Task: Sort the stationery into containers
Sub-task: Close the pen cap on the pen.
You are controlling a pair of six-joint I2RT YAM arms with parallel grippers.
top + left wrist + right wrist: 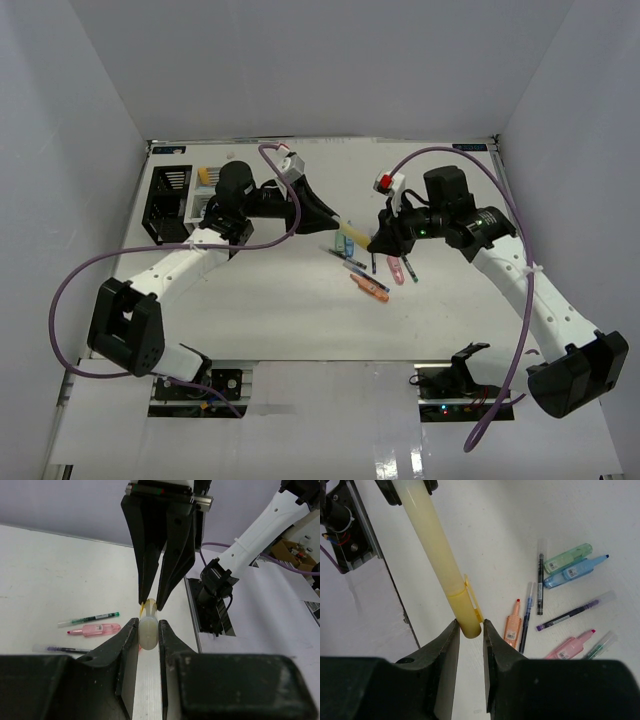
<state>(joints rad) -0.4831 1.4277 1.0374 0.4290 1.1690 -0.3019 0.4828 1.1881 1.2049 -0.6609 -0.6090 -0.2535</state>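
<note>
Yellow marker (pixel 432 545) tight in left end effector (pixel 148 630); other end in right end effector (pixel 470 627)

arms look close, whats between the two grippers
A yellow marker bridges them, one end clamped in the left gripper, the other in the right gripper; clearest in the right wrist view.

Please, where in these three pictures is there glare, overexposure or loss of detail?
Left wrist view: the left gripper is dark with little detail, and the pale yellow plastic marker it clamps looks washed out at that end. Right wrist view: the translucent blue plastic marker is sharp, label visible. Top external view: even light, faint shadows, glossy reflections on the white table near its front edge.
</note>
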